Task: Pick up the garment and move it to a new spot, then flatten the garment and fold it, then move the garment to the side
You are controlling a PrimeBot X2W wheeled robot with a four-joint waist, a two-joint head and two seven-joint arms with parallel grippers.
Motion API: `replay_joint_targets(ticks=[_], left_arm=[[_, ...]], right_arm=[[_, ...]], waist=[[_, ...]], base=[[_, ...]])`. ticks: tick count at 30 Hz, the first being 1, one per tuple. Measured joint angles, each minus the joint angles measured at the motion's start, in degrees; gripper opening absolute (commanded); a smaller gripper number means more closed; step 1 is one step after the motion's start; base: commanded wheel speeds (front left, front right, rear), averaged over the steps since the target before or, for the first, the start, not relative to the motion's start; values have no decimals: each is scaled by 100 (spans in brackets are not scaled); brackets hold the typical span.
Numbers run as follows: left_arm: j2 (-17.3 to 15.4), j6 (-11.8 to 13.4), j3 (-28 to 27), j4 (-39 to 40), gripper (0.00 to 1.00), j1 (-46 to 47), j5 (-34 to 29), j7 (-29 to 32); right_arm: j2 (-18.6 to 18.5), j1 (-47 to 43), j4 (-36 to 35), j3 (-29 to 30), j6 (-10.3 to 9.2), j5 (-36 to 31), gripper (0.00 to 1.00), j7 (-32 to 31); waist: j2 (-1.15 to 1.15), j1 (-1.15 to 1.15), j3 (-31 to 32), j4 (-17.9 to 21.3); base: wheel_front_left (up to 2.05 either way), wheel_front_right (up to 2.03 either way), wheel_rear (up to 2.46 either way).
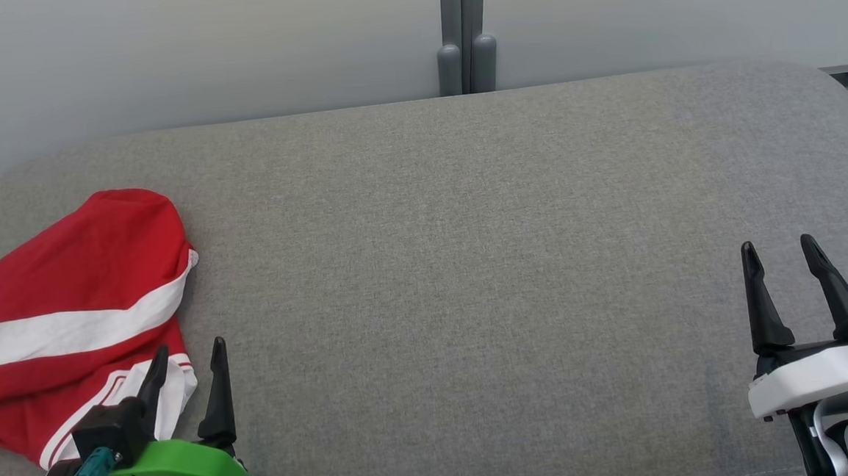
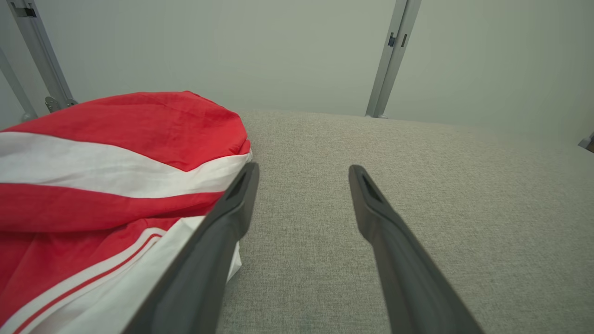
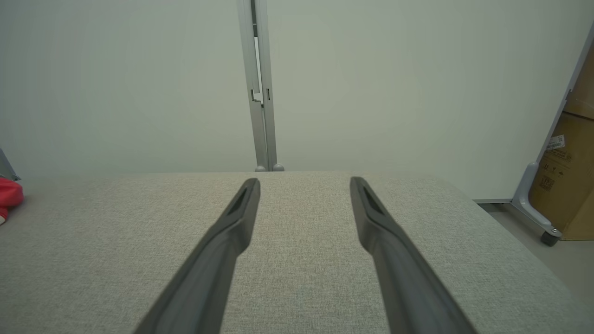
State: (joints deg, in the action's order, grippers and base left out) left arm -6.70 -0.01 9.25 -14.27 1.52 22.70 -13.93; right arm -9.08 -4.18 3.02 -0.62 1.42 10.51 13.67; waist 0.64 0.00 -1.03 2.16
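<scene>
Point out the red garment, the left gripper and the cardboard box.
red garment point(image 1: 86, 251), head view, upper red panel.
left gripper point(image 1: 189, 346), head view, midway between fingertips.
cardboard box point(image 3: 571, 185), right wrist view, brown side.

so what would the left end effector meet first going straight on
Likely nothing soon: the left end effector points over bare grey cushion toward the pale wall; the red and white garment lies just beside it, depth unclear.

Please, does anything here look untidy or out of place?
Only the red and white garment: it lies bunched and creased at the left end of the grey surface, not flat. The left pincer stands open at its edge, holding nothing.
</scene>
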Motion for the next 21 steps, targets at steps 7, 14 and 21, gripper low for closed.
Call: replay_joint_targets(ticks=[7, 14, 21], left_arm=[[10, 3, -123, -78, 100, -5, -188, -49], [32, -7, -201, -182, 100, -10, -189, -49], [46, -57, -296, -205, 100, -10, -224, -49]], right_arm=[[13, -55, 142, 60, 58, -127, 100, 69], [31, -82, 256, 123, 110, -127, 100, 76], [44, -82, 293, 154, 158, -143, 100, 76]], waist=[[0, 0, 5, 4], [0, 0, -1, 8], [0, 0, 11, 4]], base=[[0, 0, 0], [0, 0, 0], [0, 0, 0]])
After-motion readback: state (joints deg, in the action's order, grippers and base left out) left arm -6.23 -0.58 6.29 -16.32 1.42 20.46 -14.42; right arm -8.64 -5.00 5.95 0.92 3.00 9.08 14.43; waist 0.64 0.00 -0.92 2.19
